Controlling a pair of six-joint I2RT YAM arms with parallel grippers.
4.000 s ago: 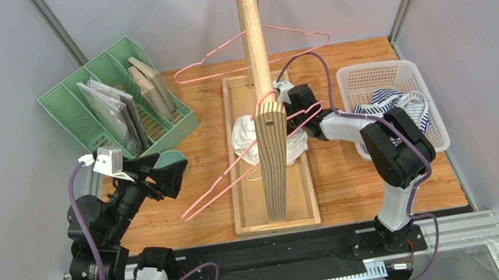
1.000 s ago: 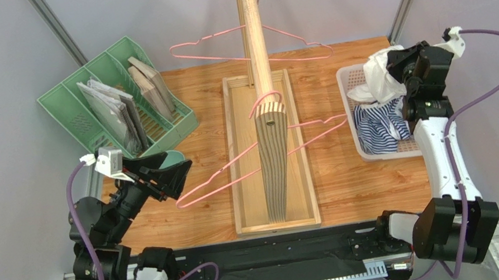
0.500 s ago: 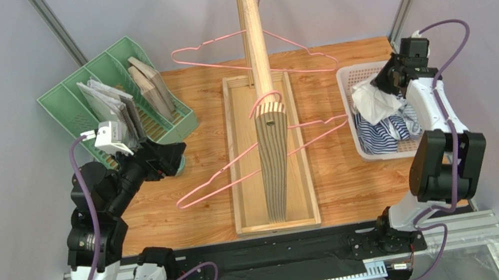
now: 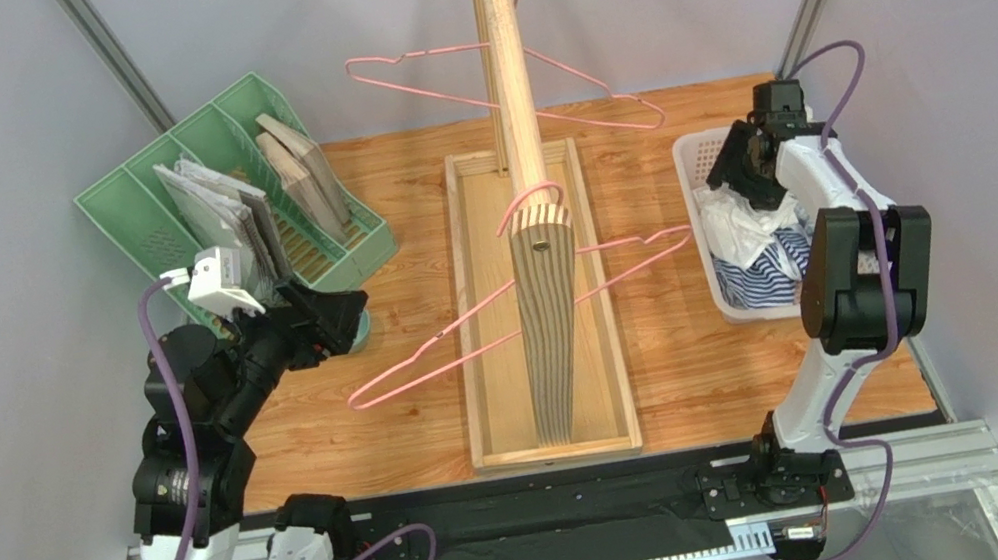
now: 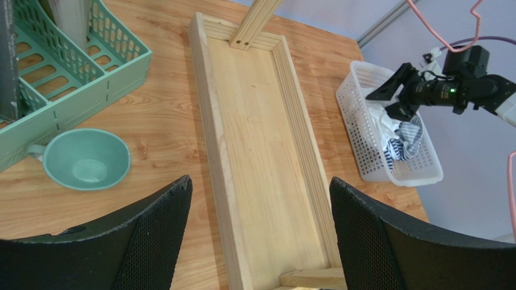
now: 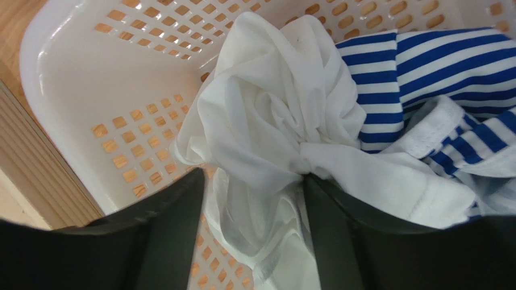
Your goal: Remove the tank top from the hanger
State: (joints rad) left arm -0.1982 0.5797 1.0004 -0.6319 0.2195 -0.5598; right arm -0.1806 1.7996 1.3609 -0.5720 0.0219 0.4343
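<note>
The white tank top (image 6: 278, 115) lies crumpled in the white plastic basket (image 6: 91, 78), a soft knot of smooth, thin cloth twisted into folds. It rests against a blue-and-white striped garment (image 6: 418, 66) with a ribbed white hem. The basket is rectangular, with walls pierced by rows of small square holes, and stands at the right edge of the wooden table (image 4: 332, 430).

The right hand (image 6: 254, 181) hovers just over the tank top. Its dark fingers are spread apart, and a fold of the cloth lies in the gap between them.

The near pink wire hanger (image 4: 470, 338), thin and angular, hangs tilted from the pale wooden rail (image 4: 508, 66), over a long, shallow wooden tray (image 5: 254, 121), with one end reaching out to the near edge of the basket.

The left hand (image 5: 259, 187) is held above the table with its mesh-textured black fingers wide apart and nothing between them. Beside it are a round teal cup (image 5: 85, 160) and a slotted green plastic file rack (image 5: 115, 66).
</note>
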